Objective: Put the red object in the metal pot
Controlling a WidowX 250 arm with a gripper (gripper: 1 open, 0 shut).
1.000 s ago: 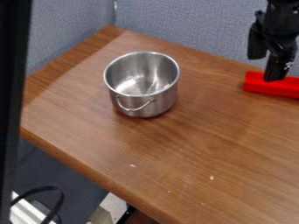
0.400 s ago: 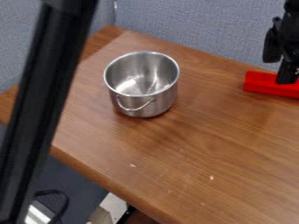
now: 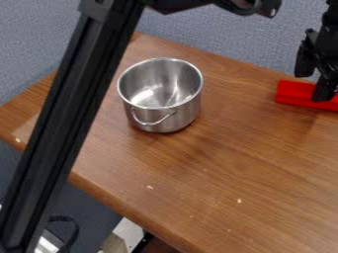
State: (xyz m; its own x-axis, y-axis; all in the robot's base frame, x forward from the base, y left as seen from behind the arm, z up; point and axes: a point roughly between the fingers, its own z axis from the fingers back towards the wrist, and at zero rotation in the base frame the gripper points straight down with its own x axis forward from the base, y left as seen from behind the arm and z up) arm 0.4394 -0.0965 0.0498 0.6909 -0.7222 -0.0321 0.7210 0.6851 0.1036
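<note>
The red object (image 3: 303, 96) is a small bright red block lying flat on the wooden table (image 3: 224, 168) at its far right, partly cut off by the frame edge. My gripper (image 3: 325, 87) hangs directly over it at the right edge, black, jaws open, its lower finger reaching down to the block's top. The metal pot (image 3: 160, 92) stands upright left of centre, shiny and empty, with its wire handle lying down against the front wall. A hand's width of bare wood separates the pot from the block.
A black slanted beam (image 3: 79, 119) crosses the foreground from top centre to bottom left, hiding the table's left corner. A grey-blue wall (image 3: 199, 30) backs the table. The table's front edge (image 3: 119, 203) drops off to the floor with cables below.
The black beam has swung rightwards across the foreground and now covers more of the table's left side. My gripper shifted slightly right over the red block. Pot and block have not moved.
</note>
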